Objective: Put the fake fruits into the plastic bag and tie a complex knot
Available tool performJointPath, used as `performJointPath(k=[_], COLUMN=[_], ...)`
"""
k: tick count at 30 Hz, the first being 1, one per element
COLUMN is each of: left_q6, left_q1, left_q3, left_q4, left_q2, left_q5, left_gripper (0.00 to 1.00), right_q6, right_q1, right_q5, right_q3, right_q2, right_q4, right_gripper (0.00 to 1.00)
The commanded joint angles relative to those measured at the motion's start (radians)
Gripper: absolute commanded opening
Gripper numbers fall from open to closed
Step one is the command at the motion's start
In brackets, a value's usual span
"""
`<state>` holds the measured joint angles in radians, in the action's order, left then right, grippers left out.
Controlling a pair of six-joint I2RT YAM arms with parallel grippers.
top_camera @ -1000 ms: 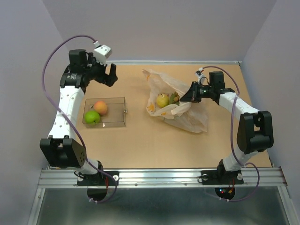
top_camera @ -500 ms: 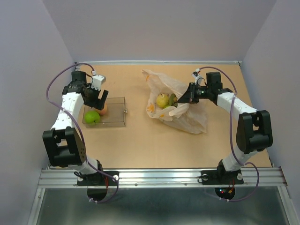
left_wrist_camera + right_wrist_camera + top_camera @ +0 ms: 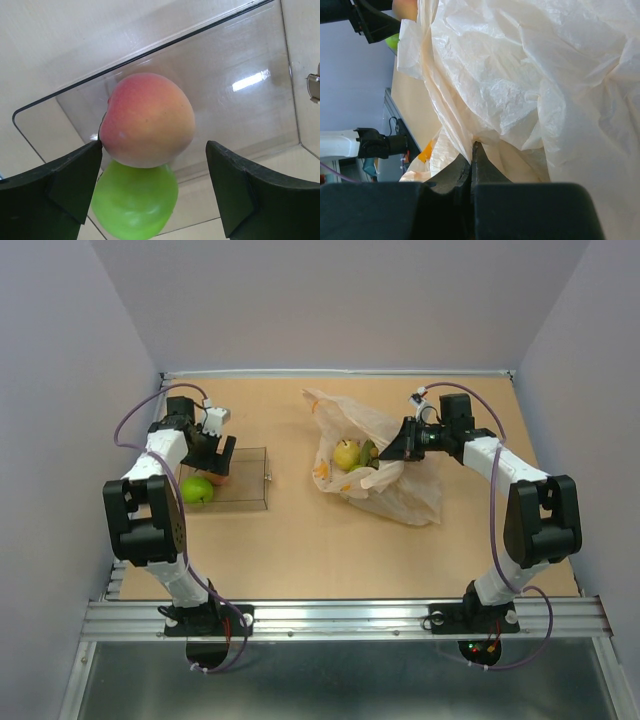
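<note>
A peach-coloured fake fruit and a green one lie touching in a clear tray. My left gripper is open, its fingers either side of the peach, the left finger at its edge. In the top view the left gripper hides most of the peach; the green fruit shows beside it. The plastic bag lies open at centre right with a yellow fruit and a greenish one inside. My right gripper is shut on the bag's rim, jaws pressed together on the film.
The clear tray sits at the left of the tan table. Grey walls stand close on the left, back and right. The bag spreads toward the right arm.
My left gripper has come down from behind the tray to over it, now straddling the peach. The right gripper has barely moved and still holds the bag.
</note>
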<state>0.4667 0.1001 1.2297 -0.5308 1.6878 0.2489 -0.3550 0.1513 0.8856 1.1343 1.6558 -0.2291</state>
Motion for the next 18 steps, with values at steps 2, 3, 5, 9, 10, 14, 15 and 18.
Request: performJointPath(k=[2,3,5,9,10,14,15,18], left_q6=[-0.028,-0.033,-0.042,-0.056,-0.059,-0.068,-0.065,-0.060], left_q1=[0.000,-0.002,0.000,0.000,0.000,0.000,-0.002,-0.002], left_q3=[-0.030,-0.039,-0.045,-0.036,-0.035,-0.021,-0.013,0.025], left_q4=[0.040,0.057,0.074,0.078,0.083,0.072,0.058,-0.018], left_q2=[0.012,0.015,0.021,0.041,0.044,0.041,0.036,-0.016], left_q5=[0.030,0.029,0.024,0.020,0.018,0.038,0.049,0.121], left_gripper=[0.91,0.90,0.82,0.79,0.79,0.71,0.68,0.63], right_q6=[0.024,0.024,0.022,0.019,0.019,0.021,0.021,0.024], right_q1=[0.004,0.002,0.002,0.002,0.002,0.004,0.002,0.004], right_q5=[0.000,0.000,-0.002,0.001,0.001,-0.002,-0.002,-0.002], right_q3=[0.018,0.021,0.022,0.031,0.035,0.041,0.041,0.041], right_q2=[-0.025,-0.024,-0.019,-0.011,-0.008,-0.010,-0.011,-0.021], right_q4=[0.000,-0.003,-0.004,-0.004,-0.006,-0.007,-0.009,-0.012], right_gripper=[0.00,0.00,0.00,0.00,0.00,0.00,0.00,0.00])
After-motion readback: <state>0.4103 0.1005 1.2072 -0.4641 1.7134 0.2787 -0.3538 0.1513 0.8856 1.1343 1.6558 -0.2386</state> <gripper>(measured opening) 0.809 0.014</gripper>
